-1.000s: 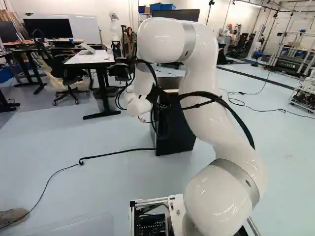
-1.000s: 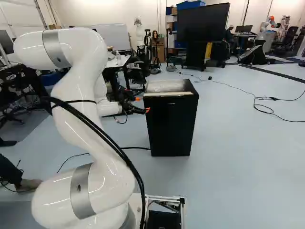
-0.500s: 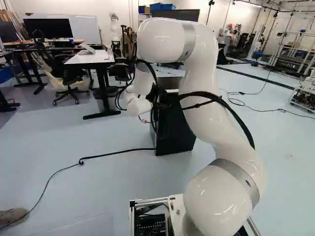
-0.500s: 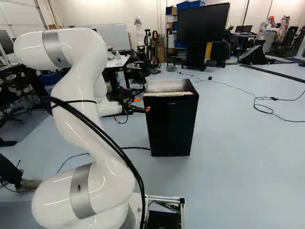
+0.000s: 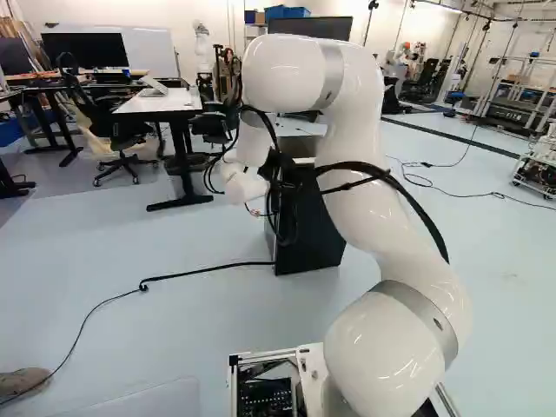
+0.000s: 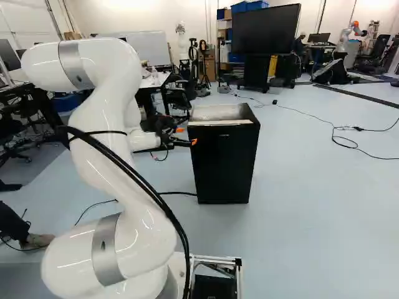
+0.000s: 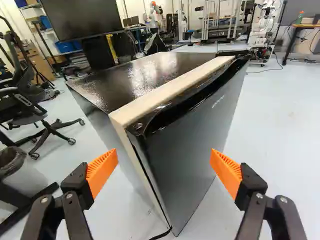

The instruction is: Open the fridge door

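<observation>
Fridge door [image 7: 192, 150] hasn't budged, shut ahead of the base, and I see the arm [image 6: 100, 112] has just shifted slightly, its gripper [image 7: 164, 161] spread and empty near the fridge's left side, so pulling must wait.

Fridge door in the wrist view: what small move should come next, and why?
Probably ease the gripper slightly forward toward the door's near side edge: that edge lies ahead, between the open fingers, the door looks shut, and neither pad visibly touches it.
</observation>
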Tool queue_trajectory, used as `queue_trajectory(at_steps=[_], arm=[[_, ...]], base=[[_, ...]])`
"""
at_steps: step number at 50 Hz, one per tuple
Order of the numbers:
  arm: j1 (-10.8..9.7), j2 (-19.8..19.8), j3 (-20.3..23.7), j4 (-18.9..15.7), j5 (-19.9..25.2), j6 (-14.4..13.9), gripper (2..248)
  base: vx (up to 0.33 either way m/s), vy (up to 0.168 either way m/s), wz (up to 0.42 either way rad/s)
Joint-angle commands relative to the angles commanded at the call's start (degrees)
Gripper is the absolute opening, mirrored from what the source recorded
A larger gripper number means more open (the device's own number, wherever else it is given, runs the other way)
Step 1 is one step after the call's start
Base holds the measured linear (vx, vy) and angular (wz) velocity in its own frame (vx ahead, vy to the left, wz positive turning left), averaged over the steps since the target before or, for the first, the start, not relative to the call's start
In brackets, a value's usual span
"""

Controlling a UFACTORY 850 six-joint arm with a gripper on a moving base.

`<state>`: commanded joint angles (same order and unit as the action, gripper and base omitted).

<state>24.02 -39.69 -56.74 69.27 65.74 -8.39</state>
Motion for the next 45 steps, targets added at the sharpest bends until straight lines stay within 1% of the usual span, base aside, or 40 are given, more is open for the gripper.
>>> queue_trajectory(at_steps=[32, 45], arm=[[-1.76, -0.42, -0.68, 0.0, 0.0, 0.0, 247], [-2.13, -0.5, -0.82, 0.0, 0.0, 0.0, 247]], base=[[0.0, 0.0, 0.0], [0.0, 0.0, 0.0]])
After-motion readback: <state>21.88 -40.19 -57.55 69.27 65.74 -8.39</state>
